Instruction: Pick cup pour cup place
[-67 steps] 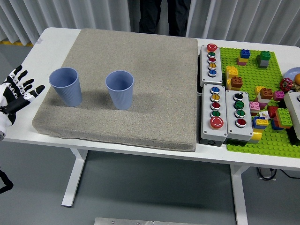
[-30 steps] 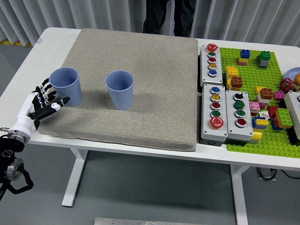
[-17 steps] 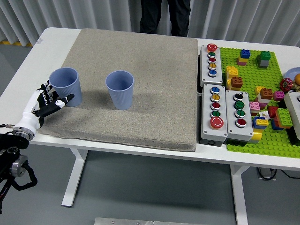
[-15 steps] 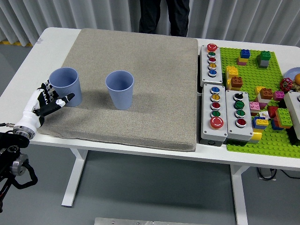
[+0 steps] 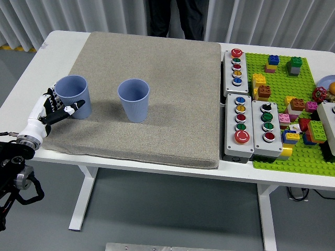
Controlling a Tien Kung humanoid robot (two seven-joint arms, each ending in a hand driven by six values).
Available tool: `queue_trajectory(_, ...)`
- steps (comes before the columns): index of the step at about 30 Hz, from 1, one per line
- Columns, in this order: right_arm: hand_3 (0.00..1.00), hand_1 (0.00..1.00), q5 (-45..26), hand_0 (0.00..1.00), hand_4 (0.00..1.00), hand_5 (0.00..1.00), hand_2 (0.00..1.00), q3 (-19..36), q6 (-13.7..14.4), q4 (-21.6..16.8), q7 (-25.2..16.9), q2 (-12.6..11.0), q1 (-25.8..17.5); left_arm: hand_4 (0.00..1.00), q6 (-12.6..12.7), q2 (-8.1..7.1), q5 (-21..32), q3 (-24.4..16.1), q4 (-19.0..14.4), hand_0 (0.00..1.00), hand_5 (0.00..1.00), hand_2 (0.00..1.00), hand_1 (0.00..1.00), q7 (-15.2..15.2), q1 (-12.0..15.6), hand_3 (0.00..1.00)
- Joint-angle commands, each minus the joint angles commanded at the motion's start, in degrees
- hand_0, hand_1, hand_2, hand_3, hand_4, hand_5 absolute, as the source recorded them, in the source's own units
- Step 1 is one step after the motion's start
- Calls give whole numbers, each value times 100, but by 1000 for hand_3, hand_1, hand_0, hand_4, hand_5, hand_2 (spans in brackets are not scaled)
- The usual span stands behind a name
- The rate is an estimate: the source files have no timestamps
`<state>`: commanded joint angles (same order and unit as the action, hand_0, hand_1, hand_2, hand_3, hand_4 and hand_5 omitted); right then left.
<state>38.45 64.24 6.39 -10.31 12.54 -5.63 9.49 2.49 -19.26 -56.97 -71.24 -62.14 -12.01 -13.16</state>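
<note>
Left hand at the left cup, no grip.
Left hand (image 5: 54, 108) is low at the grey mat's (image 5: 157, 68) left edge, fingers spread wide, tips touching or just beside the left blue cup (image 5: 73, 96); can't tell which. Second blue cup (image 5: 134, 100) stands upright near it on the mat, to its right. Button boxes (image 5: 246, 104) and brick plate (image 5: 293, 94) sit on the worktop (image 5: 36, 68) right of the mat.
</note>
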Motion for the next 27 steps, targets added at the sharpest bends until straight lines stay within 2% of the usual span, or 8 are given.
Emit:
queue_trajectory(19, 704, 689, 65, 723, 316, 300, 736, 28, -12, 0, 16, 0, -21, 979, -2, 114, -77, 137, 76, 895, 304, 998, 891, 28, -168, 998)
queue_trajectory(27, 704, 689, 100, 723, 316, 300, 735, 45, -13, 0, 26, 5, -39, 978, 67, 125, -115, 168, 60, 891, 304, 998, 880, 49, -154, 998)
